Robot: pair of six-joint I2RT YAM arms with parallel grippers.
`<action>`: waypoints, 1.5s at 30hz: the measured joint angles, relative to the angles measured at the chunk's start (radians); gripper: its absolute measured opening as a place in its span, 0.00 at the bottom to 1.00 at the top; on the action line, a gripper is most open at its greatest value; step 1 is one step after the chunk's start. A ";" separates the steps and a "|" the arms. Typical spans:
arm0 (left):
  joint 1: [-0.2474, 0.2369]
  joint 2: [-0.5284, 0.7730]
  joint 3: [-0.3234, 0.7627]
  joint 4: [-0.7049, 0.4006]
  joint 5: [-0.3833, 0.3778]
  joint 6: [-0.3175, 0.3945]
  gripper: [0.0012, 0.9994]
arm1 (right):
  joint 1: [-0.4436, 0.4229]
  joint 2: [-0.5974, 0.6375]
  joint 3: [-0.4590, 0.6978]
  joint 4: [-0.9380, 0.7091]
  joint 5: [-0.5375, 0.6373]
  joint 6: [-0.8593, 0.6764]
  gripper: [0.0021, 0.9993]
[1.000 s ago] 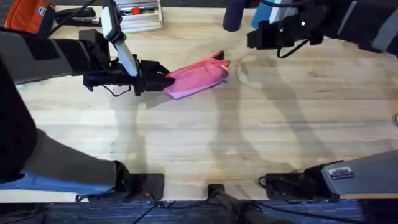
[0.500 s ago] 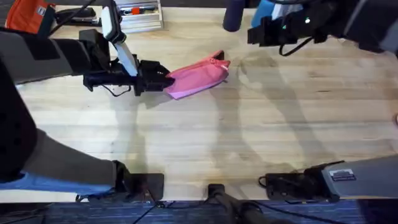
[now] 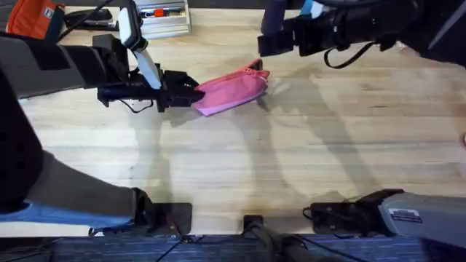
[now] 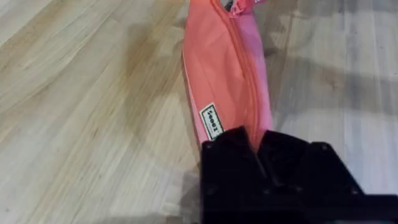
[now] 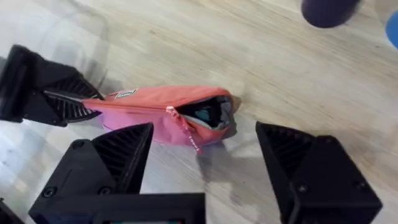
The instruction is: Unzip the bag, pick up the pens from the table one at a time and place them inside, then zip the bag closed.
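Observation:
The pink bag (image 3: 231, 90) lies on the pale wooden table (image 3: 306, 153), toward the back and left of centre. My left gripper (image 3: 191, 94) is shut on the bag's left end, its black fingers (image 4: 261, 149) pinching the fabric by the zipper line. The zipper is closed along most of its length. At the right end a gap (image 5: 208, 112) shows a dark teal inside, and the zipper pull (image 5: 185, 126) hangs just beside it. My right gripper (image 5: 205, 162) hovers open above that end, touching nothing. The pens are out of view.
An orange-red bag (image 3: 33, 18) sits at the back left corner. A metal tray (image 3: 164, 18) with small items stands behind the left arm. A dark purple cylinder (image 3: 271, 18) stands behind the pink bag. Bare table spreads across the front and right.
My right arm has moved left, from the back right to above the bag's right end. The left gripper and the bag have stayed in place.

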 joint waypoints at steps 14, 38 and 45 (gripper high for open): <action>0.000 0.000 0.000 0.000 0.000 -0.007 0.99 | 0.002 0.000 0.000 0.031 -0.003 -0.022 1.00; -0.079 -0.083 0.435 -0.462 -0.275 -0.022 0.99 | -0.042 0.000 0.000 0.030 0.070 -0.023 1.00; -0.170 -0.086 0.503 -0.473 -0.376 -0.034 0.99 | -0.054 0.000 0.000 0.030 0.076 -0.023 1.00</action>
